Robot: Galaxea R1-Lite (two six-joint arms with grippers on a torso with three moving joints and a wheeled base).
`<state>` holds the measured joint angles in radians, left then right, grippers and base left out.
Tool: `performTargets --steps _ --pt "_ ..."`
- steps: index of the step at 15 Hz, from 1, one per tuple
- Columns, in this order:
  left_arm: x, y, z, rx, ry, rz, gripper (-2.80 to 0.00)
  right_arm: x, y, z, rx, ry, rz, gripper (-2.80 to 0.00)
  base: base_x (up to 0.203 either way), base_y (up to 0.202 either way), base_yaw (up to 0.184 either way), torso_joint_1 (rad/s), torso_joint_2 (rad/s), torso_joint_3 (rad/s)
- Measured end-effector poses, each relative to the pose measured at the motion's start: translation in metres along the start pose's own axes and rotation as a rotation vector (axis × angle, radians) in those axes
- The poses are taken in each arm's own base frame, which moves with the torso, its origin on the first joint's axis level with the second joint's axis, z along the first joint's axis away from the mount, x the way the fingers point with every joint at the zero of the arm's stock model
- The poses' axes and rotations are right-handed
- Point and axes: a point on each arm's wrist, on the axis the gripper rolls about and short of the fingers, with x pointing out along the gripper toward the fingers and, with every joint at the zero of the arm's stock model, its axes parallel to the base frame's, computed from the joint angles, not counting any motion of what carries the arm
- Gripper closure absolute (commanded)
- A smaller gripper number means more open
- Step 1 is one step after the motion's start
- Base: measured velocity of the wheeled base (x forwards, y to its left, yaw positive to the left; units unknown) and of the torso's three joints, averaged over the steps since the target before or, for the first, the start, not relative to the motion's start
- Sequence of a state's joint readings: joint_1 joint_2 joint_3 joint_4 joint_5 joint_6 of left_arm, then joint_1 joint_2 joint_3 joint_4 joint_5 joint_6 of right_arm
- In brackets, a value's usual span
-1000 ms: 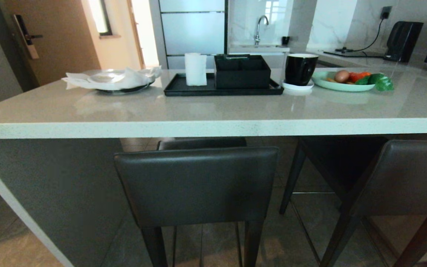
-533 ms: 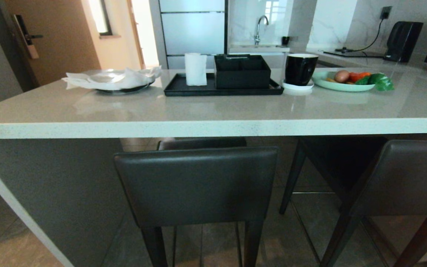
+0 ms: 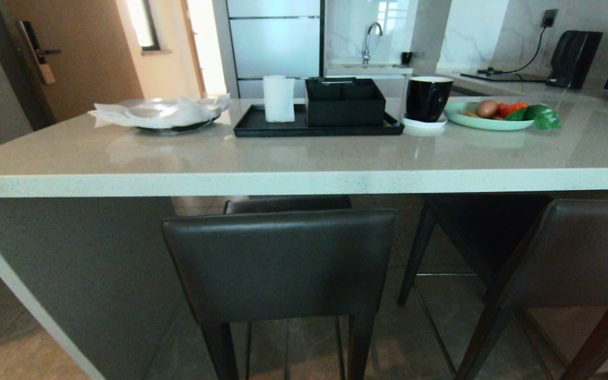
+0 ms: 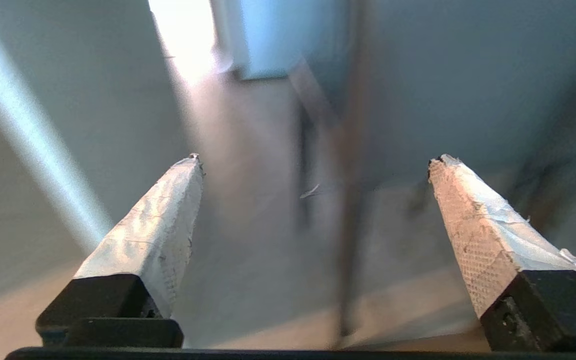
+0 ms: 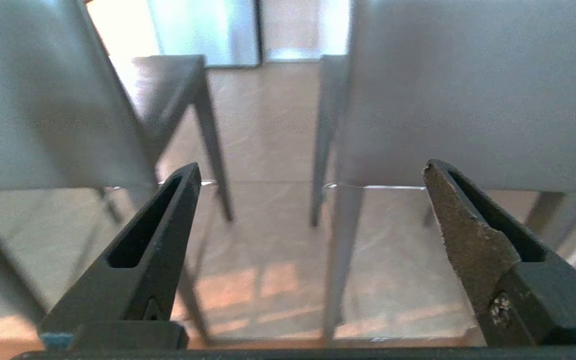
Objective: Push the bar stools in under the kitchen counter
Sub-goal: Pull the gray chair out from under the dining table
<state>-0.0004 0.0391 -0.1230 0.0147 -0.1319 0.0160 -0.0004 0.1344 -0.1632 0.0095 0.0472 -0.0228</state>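
Two dark grey bar stools stand in front of the kitchen counter (image 3: 304, 182). In the head view the left stool (image 3: 280, 264) shows its backrest just below the slab edge. The right stool (image 3: 573, 253) sits turned at an angle and farther out. Neither gripper appears in the head view. My left gripper (image 4: 315, 162) is open and low, facing a blurred dark stool leg (image 4: 350, 225). My right gripper (image 5: 312, 167) is open and empty, pointing at the gap between two grey backrests (image 5: 468, 100), with slim legs (image 5: 335, 250) and floor beyond.
On the counter stand a plate with napkins (image 3: 161, 113), a black tray (image 3: 262, 126) with a box and a white roll, a black mug (image 3: 428, 97) and a green plate of vegetables (image 3: 494, 119). The counter's slab end panel (image 3: 72, 274) drops to the floor at left.
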Motion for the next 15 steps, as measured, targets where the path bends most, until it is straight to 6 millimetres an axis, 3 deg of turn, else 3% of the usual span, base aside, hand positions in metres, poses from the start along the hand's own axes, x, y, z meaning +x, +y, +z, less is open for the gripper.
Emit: performTargets --steps 3,6,10,15 --pt "0.011 0.002 0.048 -0.133 0.031 -0.075 -2.8 0.019 0.001 0.035 0.038 0.057 0.102 -2.8 0.0 0.0 0.0 0.0 0.0 0.0" --pt "0.041 0.003 0.067 -0.169 0.113 -0.237 -2.8 0.047 0.003 0.052 0.067 0.106 0.28 -2.8 0.0 0.0 0.0 0.0 0.0 0.0" --pt "0.083 0.0 0.059 -0.183 0.124 -0.337 -2.8 0.091 0.004 0.053 0.105 0.189 0.46 -2.8 0.0 0.0 0.0 0.0 0.0 0.0" --pt "0.115 0.004 0.049 -0.243 0.189 -0.318 -2.8 0.13 0.005 0.028 0.137 0.252 0.559 -2.8 0.0 0.0 0.0 0.0 0.0 0.0"
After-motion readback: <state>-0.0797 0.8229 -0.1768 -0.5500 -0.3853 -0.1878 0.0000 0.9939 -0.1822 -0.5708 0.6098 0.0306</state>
